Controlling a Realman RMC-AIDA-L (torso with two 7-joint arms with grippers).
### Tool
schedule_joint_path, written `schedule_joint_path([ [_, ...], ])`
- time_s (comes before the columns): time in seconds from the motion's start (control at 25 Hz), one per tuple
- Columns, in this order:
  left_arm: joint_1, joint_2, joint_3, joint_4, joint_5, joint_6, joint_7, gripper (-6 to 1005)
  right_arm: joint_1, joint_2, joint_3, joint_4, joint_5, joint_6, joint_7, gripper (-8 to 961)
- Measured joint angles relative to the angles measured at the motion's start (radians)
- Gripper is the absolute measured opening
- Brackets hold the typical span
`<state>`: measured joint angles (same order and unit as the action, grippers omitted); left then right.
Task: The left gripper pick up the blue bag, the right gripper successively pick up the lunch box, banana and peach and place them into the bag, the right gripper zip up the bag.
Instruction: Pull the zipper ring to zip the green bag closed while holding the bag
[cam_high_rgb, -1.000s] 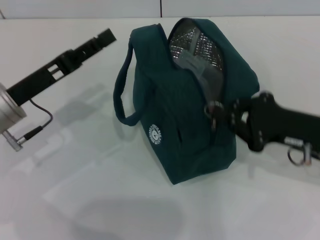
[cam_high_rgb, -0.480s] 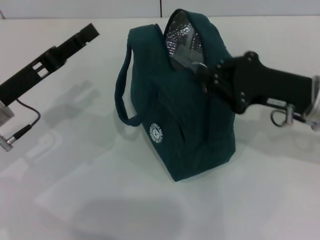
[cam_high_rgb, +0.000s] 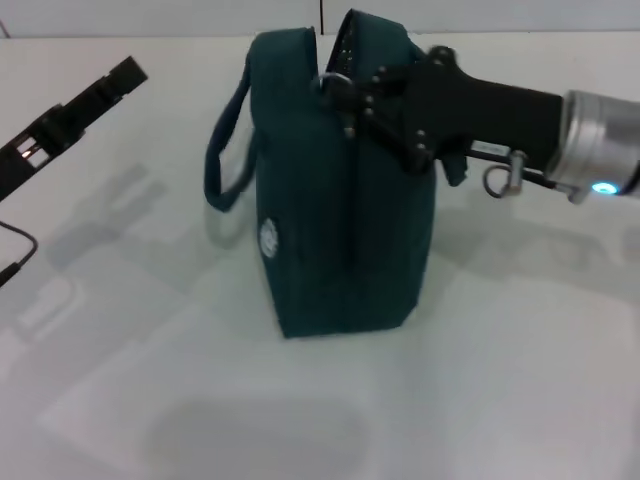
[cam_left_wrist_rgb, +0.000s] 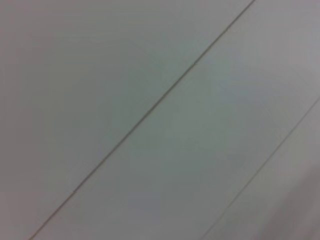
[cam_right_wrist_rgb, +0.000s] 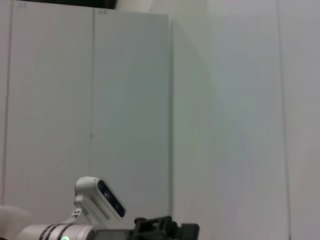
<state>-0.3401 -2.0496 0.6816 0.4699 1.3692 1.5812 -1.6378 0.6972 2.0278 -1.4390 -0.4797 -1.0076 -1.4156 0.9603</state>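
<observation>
Right tool (cam_high_rgb: 345, 98) reaches in from the tabletop's right edge to the top of the blue bag (cam_high_rgb: 340, 230), its fingers pinched on the ring zip pull (cam_high_rgb: 335, 80) at the zip line. That bag stands upright near the far edge, mid-tabletop, one loop handle (cam_high_rgb: 222, 160) hanging toward the left. Left tool (cam_high_rgb: 125, 72) hangs well apart by the left edge, holding nothing; it is parted, but how far cannot be told. Bare white tabletop (cam_high_rgb: 300, 400) spreads wide along the near edge.
</observation>
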Motion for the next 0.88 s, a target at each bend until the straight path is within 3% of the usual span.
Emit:
schedule_joint_path([
  [0.28,0.018,0.021,-0.005,0.0,0.008,0.001,-0.002,867,0.074,0.0,-0.079,0.0,0.041,0.021,0.001,10],
  [0.44,0.036,0.028,-0.003,0.004,0.032,0.001,-0.002,861,0.068,0.0,-0.174,-0.004,0.101,0.051,0.0,10],
  [0.6,0.058,0.039,0.003,0.028,0.073,0.015,0.0,855,0.062,0.0,-0.205,-0.01,0.129,0.066,-0.005,11],
  [0.88,0.058,0.016,0.003,0.128,0.226,0.07,0.013,845,0.062,0.0,-0.211,-0.009,0.133,0.079,-0.007,11],
])
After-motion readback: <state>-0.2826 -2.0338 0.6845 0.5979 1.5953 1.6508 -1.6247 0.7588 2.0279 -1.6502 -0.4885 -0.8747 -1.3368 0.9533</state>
